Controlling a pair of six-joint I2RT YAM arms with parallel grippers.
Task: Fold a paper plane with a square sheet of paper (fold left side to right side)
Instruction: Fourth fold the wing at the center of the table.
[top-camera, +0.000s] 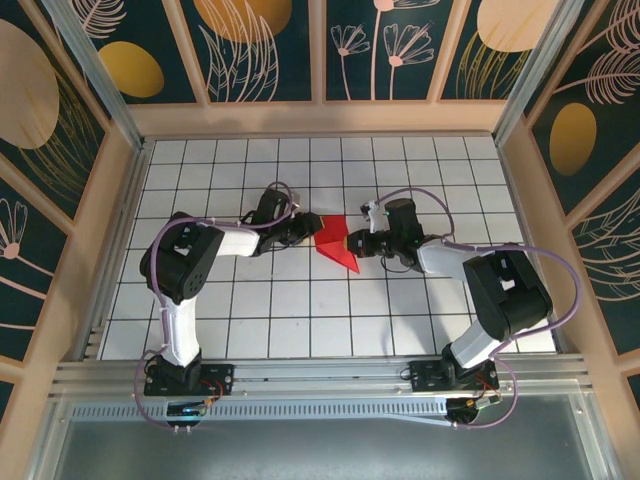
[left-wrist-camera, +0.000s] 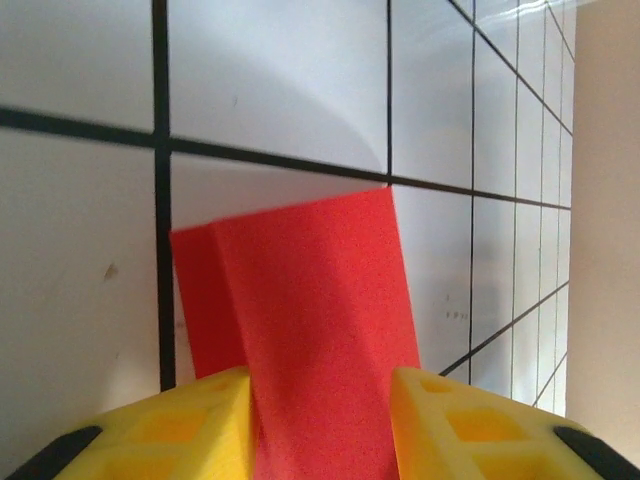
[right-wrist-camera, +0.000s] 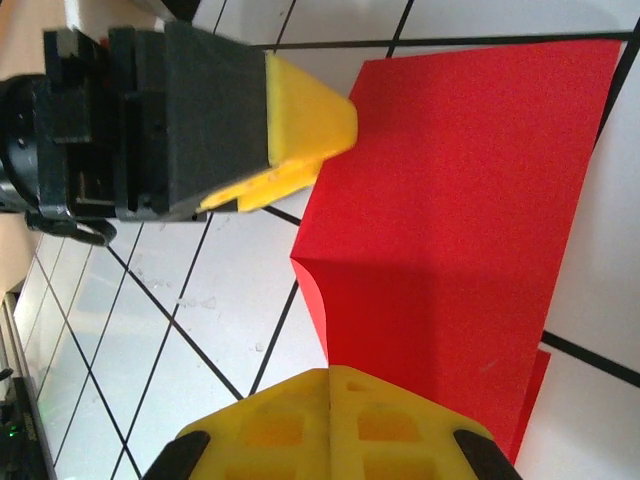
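Note:
The square sheet of paper (top-camera: 333, 243) is bright red and partly folded, lying mid-table between my two grippers. In the left wrist view a raised red flap (left-wrist-camera: 310, 300) runs up through the gap of my left gripper (left-wrist-camera: 320, 378). Its yellow fingers stand apart on either side of the flap, at the sheet's left edge (top-camera: 303, 232). My right gripper (right-wrist-camera: 330, 372) is shut, with the fingers pressed together. Its tips sit at the paper's (right-wrist-camera: 460, 200) near curled edge, on the sheet's right side (top-camera: 358, 243). The left gripper's fingers (right-wrist-camera: 310, 115) reach the sheet's far corner.
The white grid table (top-camera: 300, 320) is boxed in by low wooden walls (top-camera: 120, 210) on the left, right and back. A metal rail (top-camera: 320, 375) carrying both arm bases runs along the near edge.

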